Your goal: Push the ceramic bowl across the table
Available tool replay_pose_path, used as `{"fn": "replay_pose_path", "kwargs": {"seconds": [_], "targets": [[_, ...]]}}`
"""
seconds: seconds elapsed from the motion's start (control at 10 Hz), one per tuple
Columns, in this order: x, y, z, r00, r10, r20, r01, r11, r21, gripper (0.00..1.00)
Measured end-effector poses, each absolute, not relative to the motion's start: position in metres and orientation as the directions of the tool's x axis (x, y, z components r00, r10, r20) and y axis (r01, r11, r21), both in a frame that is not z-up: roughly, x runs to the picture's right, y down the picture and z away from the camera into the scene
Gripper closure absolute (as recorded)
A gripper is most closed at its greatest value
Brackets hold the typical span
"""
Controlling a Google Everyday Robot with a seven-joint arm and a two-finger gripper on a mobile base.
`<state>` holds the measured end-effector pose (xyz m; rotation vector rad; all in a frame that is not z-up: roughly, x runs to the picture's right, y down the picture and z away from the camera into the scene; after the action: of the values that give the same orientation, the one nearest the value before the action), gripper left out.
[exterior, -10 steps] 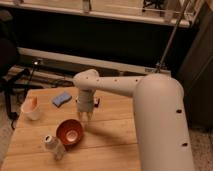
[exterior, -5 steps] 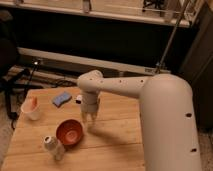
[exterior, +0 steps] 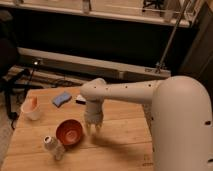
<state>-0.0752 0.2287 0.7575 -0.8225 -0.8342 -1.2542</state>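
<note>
The ceramic bowl (exterior: 69, 132) is glossy red-orange and sits upright on the light-brown plank table (exterior: 120, 145), at the front left. My gripper (exterior: 93, 128) hangs from the white arm (exterior: 130, 92), pointing down at the table just to the right of the bowl. It is close beside the bowl's right rim; I cannot tell whether it touches.
A white cup with orange contents (exterior: 31, 108) stands at the left edge. A blue sponge (exterior: 62, 98) lies behind the bowl. A small dark object (exterior: 80, 99) lies next to the sponge. A pale bottle (exterior: 52, 146) lies in front of the bowl. A dark chair stands off the table's left.
The gripper has moved slightly right and toward the front, staying beside the bowl's right rim. The bowl has hardly shifted.
</note>
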Motion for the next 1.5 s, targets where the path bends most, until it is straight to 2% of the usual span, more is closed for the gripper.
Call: {"fn": "replay_pose_path", "kwargs": {"seconds": [0.3, 1.0, 1.3, 1.5], "targets": [[-0.100, 0.219, 0.772, 0.065, -0.489, 0.870, 0.995, 0.100, -0.018, 0.54], [-0.164, 0.166, 0.804, -0.011, -0.536, 0.844, 0.991, 0.110, 0.082, 0.54], [-0.151, 0.161, 0.807, -0.024, -0.551, 0.834, 0.994, 0.072, 0.076, 0.54], [-0.126, 0.179, 0.798, -0.023, -0.550, 0.835, 0.999, 0.019, 0.040, 0.54]]}}
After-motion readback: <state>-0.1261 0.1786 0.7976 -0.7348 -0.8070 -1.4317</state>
